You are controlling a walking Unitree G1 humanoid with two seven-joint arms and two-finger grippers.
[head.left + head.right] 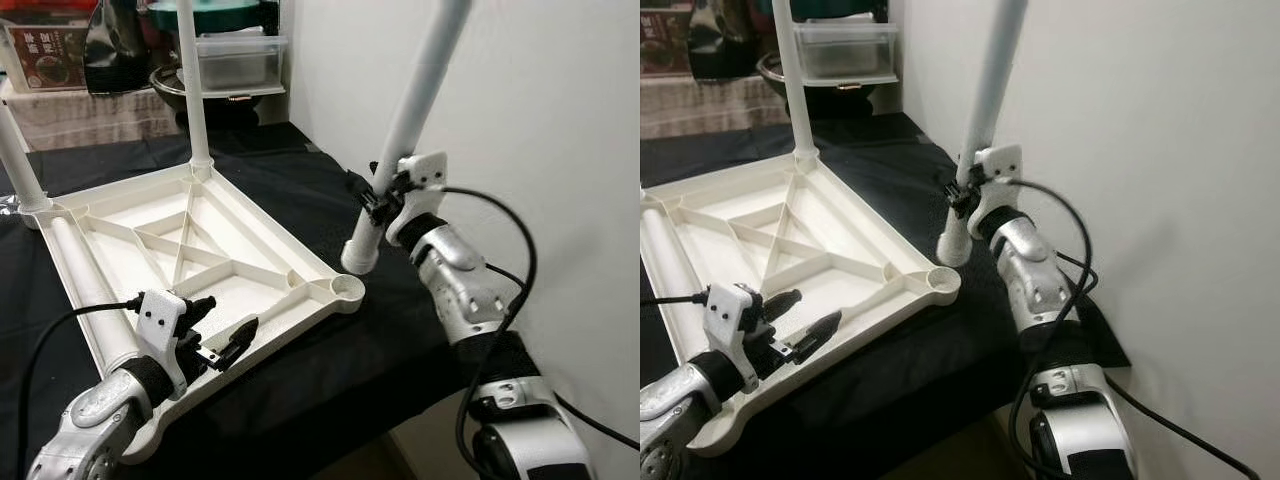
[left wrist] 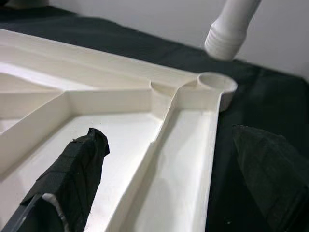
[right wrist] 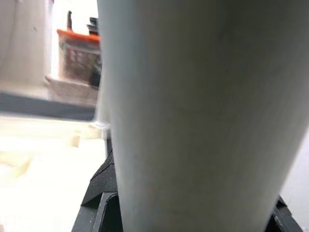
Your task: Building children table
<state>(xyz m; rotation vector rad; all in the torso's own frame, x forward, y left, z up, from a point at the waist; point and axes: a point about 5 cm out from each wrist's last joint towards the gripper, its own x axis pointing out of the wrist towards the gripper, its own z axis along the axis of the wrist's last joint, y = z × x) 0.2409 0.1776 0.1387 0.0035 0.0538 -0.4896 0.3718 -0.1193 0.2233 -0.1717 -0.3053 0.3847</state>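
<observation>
One white leg [image 1: 415, 110] your right hand [image 1: 378, 196] grips, tilted, lower end near the tabletop's [image 1: 215, 245] empty corner socket [image 1: 346, 287]; left hand [image 1: 222, 335] open wide.

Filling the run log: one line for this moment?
right gripper: shut on leg, tip beside corner socket | left gripper: open over tabletop

white tabletop [image 1: 200, 250] inverted; loose leg [image 1: 405, 130] tilted.

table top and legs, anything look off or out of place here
One thing stands out: a loose leg lies flat inside the upturned table top instead of standing in a socket. The leg held by the right gripper hangs tilted beside the empty corner socket, not yet in it.
</observation>
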